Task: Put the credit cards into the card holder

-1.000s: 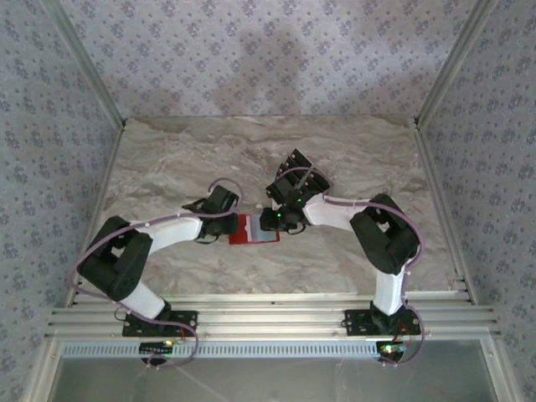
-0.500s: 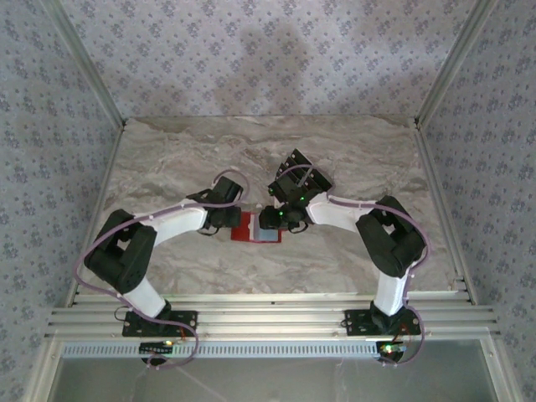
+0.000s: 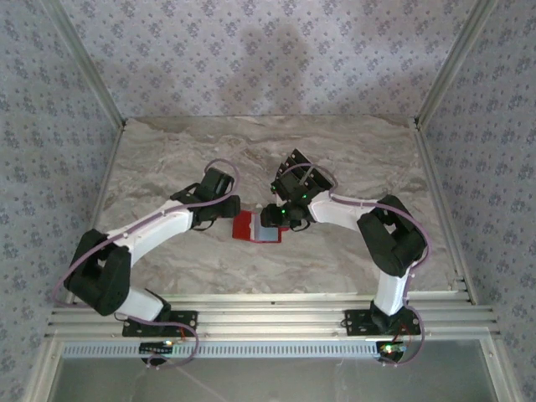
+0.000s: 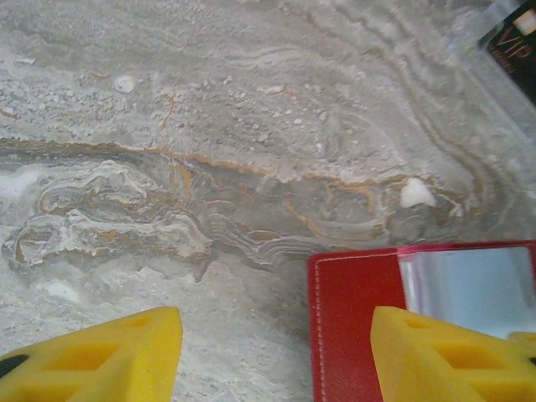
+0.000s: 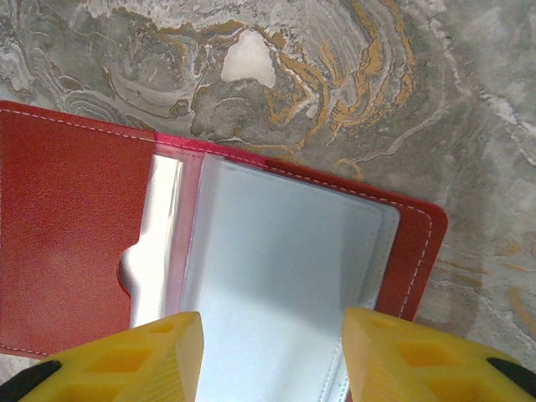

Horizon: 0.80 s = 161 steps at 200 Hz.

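Note:
The card holder (image 3: 248, 228) lies open and flat on the marble table, red with a pale inside. In the right wrist view its clear pockets (image 5: 285, 260) lie spread below my right gripper (image 5: 272, 356), which hangs open over the pale page with nothing between its yellow fingers (image 5: 126, 360). My left gripper (image 4: 276, 360) is open over the card holder's red left edge (image 4: 352, 318), with one finger (image 4: 444, 356) above the red cover. A black credit card (image 4: 512, 46) shows at the far right of the left wrist view. Black credit cards (image 3: 295, 163) lie beyond the right wrist.
Both arms meet over the middle of the marble tabletop (image 3: 167, 159). Patterned walls with metal posts (image 3: 440, 75) close in the sides and back. An aluminium rail (image 3: 268, 314) runs along the near edge by the arm bases.
Both grippers have opened wider. The left arm has stretched out, its elbow dropping toward the near left and its wrist shifting slightly away. The card holder stays open on the table.

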{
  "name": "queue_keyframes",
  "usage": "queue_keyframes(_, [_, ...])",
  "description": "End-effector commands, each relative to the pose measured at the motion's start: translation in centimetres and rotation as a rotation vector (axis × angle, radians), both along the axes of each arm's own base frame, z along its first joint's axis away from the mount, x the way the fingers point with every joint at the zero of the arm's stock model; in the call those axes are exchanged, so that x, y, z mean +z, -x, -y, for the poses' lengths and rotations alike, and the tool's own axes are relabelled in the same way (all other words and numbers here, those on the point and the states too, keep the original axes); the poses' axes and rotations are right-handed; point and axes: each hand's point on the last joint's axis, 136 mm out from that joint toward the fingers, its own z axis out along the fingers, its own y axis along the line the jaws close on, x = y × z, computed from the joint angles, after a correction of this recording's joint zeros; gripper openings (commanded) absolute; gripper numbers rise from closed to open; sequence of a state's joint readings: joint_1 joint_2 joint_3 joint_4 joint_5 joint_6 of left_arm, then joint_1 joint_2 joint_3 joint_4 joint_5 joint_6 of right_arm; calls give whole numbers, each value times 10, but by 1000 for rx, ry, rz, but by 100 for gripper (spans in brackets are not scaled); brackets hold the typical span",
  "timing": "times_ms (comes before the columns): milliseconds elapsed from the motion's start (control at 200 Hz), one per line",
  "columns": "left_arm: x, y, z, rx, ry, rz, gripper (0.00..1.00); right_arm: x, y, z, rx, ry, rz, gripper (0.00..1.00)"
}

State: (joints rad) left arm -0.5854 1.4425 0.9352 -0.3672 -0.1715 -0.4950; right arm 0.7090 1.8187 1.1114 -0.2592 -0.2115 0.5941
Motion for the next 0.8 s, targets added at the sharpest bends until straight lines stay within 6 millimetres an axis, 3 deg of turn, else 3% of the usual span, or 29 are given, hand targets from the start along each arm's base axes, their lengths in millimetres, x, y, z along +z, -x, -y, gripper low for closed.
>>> queue_keyframes(0, [2,9,3,-6,18,-16,62,12,-2,-3,11,-26,6,49])
queue_keyframes(270, [-38,26,-13,-14,-96,-84,62,4,-1,-5,15,-21,-18,49])
queue_keyframes(495, [-68,37,-11,-39,-153,-134,62,-4,-2,-6,19,-4,-36,50])
queue_keyframes(800, [-87,46,-6,-46,-164,-160,62,-13,-1,-10,27,6,-61,51])
